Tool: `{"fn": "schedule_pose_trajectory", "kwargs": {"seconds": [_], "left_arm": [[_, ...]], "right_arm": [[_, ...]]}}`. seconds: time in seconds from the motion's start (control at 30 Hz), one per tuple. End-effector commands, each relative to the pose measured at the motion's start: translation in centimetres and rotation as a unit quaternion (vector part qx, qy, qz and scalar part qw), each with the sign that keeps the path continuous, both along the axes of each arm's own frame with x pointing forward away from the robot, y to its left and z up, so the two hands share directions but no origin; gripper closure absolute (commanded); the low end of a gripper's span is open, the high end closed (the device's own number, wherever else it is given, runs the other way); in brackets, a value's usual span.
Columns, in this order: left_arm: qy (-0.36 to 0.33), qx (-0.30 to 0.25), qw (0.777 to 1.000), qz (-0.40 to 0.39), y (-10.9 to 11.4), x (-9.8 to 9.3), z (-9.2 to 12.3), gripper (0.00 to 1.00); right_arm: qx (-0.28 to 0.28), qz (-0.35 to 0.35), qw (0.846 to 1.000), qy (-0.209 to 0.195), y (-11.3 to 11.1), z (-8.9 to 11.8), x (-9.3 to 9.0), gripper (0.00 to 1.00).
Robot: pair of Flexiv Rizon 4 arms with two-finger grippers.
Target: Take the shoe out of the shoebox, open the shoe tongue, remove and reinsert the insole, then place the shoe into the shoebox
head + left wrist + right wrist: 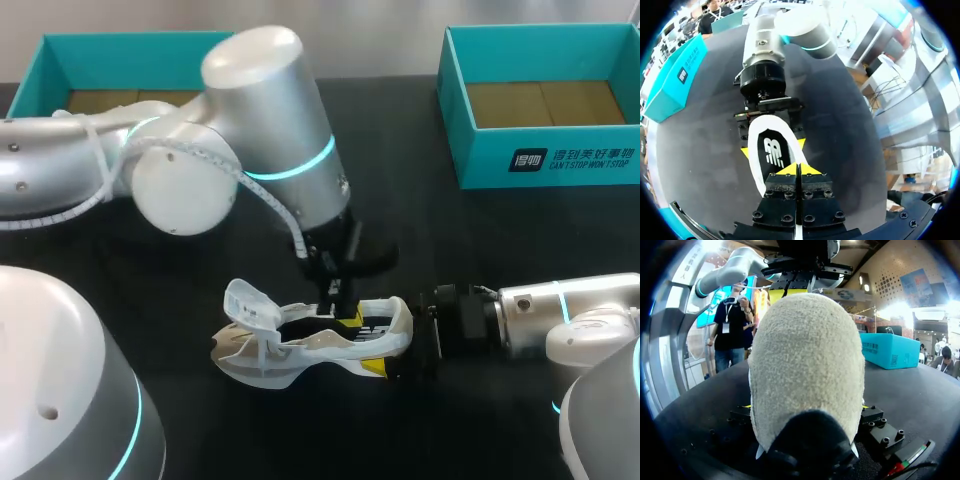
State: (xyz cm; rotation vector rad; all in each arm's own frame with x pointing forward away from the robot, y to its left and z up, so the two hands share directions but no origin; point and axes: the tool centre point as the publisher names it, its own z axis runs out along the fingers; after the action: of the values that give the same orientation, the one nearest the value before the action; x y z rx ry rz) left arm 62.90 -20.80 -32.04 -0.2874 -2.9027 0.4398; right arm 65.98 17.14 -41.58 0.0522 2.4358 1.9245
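With our right gripper [392,340] clamping the shoe [300,352] near the middle of the table, our left gripper [797,170] is shut above the insole [772,152]; next, open it and grip the insole.

Fuzzy suede-like shoe [807,365], matt black table [420,235].

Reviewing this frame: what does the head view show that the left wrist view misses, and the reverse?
Only the head view: the tongue, lifted open.

Clearer in the left wrist view: the dark insole with its white mark, the left gripper with fingers pressed together at the near end of the shoe's opening, and the yellow tips of the right gripper on both sides of the heel.

Both: the white shoe on the table, the right gripper at its heel end, and the right shoebox.
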Motion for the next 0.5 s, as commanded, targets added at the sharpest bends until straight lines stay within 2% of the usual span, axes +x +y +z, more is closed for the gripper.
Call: {"fn": "schedule_pose_trajectory", "kwargs": {"seconds": [0.03,0.27,0.5], "left_arm": [[-0.003,0.012,1.0,0.0,-2.4,0.4,-1.7,1.0],[-0.01,0.03,0.999,0.018,-3.4,1.2,-3.0,1.0],[0.004,0.058,0.998,0.039,-2.6,1.4,-4.6,1.0]], "right_arm": [[-0.002,0.0,1.0,0.0,0.0,0.1,0.0,1.0],[-0.002,0.0,1.0,0.0,0.0,0.1,0.0,1.0],[-0.002,0.0,1.0,0.0,0.0,0.1,0.0,1.0]]}}
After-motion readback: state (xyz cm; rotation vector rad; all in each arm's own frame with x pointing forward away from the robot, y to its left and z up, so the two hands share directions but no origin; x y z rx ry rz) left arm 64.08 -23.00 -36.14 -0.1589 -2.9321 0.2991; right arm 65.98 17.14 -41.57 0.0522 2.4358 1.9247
